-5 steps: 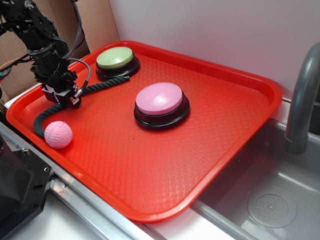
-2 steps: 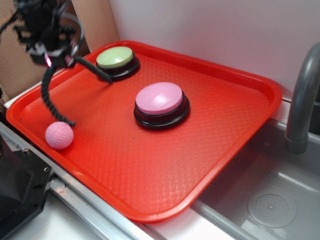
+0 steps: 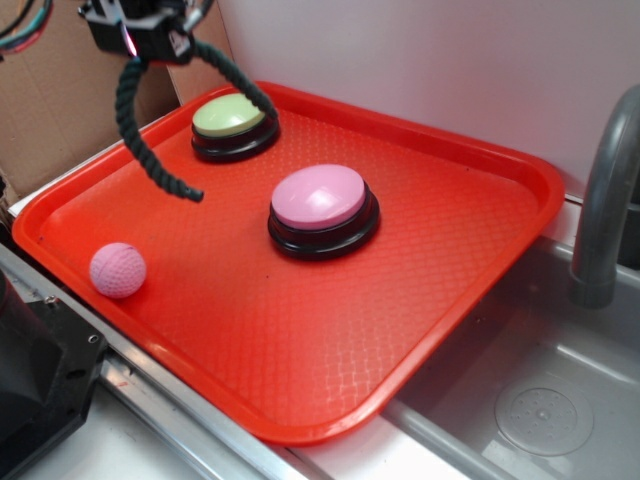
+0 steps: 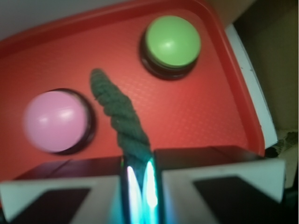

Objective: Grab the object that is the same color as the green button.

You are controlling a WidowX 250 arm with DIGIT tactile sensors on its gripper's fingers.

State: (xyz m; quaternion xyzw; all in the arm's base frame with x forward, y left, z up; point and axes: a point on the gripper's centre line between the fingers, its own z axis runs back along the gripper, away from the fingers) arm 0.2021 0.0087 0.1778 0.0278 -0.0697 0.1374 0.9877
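Note:
My gripper [image 3: 150, 40] hangs high over the tray's far left corner, shut on the dark green twisted rope [image 3: 135, 130]. The rope droops in two strands: one curls down over the tray's left side, the other arcs across the pale-green button [image 3: 229, 117]. In the wrist view the rope [image 4: 119, 112] comes out from between the closed jaws of the gripper [image 4: 138, 161], and the green button [image 4: 172, 41] lies beyond it at the upper right.
A red tray [image 3: 480, 260] holds a larger pink domed button [image 3: 320, 197] at its middle and a pink textured ball [image 3: 118, 270] near its left front rim. A grey faucet [image 3: 605, 200] and steel sink [image 3: 540, 400] are on the right. Cardboard stands behind on the left.
The gripper has risen and shifted right with the rope, lifting the rope clear of the tray. The pink ball, once touched by the rope's end, now sits alone.

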